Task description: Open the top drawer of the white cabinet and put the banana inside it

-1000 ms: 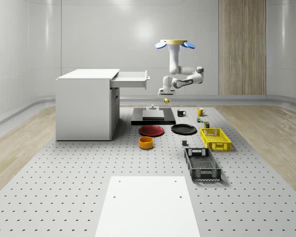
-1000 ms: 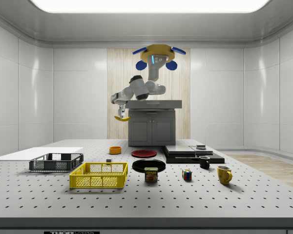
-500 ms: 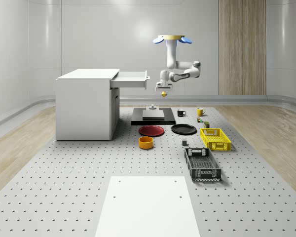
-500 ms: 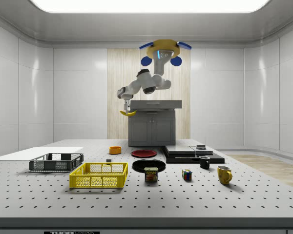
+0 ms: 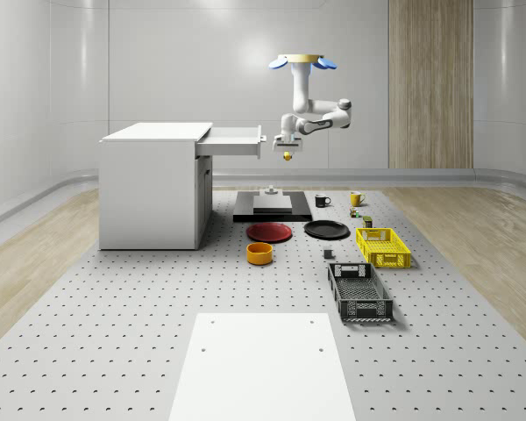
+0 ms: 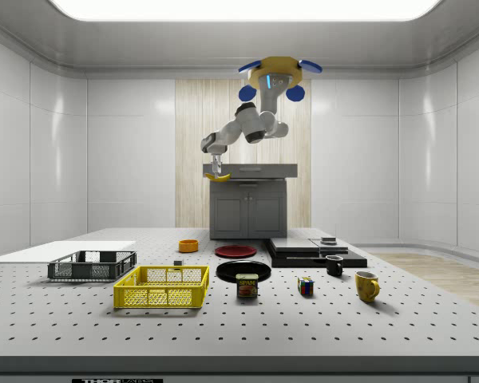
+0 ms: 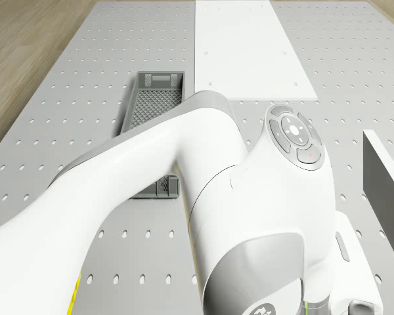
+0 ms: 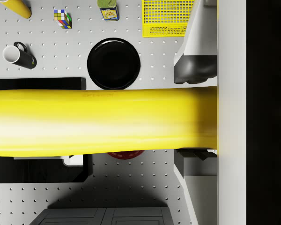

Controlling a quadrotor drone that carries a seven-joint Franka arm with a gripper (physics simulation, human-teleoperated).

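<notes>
The white cabinet (image 5: 153,184) stands at the whole-scene view's left with its top drawer (image 5: 235,139) pulled open. My drone (image 5: 302,61) hovers high above the table, just right of the drawer's front. The arm bends down toward the drawer, and my gripper (image 5: 287,147) is shut on the yellow banana (image 5: 287,156), which hangs level with the drawer front, a short gap to its right. In the side view the banana (image 6: 219,177) hangs under the gripper (image 6: 217,167) in front of the cabinet top. In the wrist view the banana (image 8: 103,122) lies crosswise between the fingers (image 8: 196,56).
Below the gripper lie a black platform (image 5: 272,206), a red plate (image 5: 270,231), a black plate (image 5: 326,229) and an orange bowl (image 5: 259,253). A yellow basket (image 5: 383,246) and a grey crate (image 5: 359,292) sit further right. A white panel (image 5: 263,368) lies near the front edge.
The drone has risen and shifted toward the cabinet, carrying the banana up and to the whole-scene view's left, from below the drawer's height to level with its front.
</notes>
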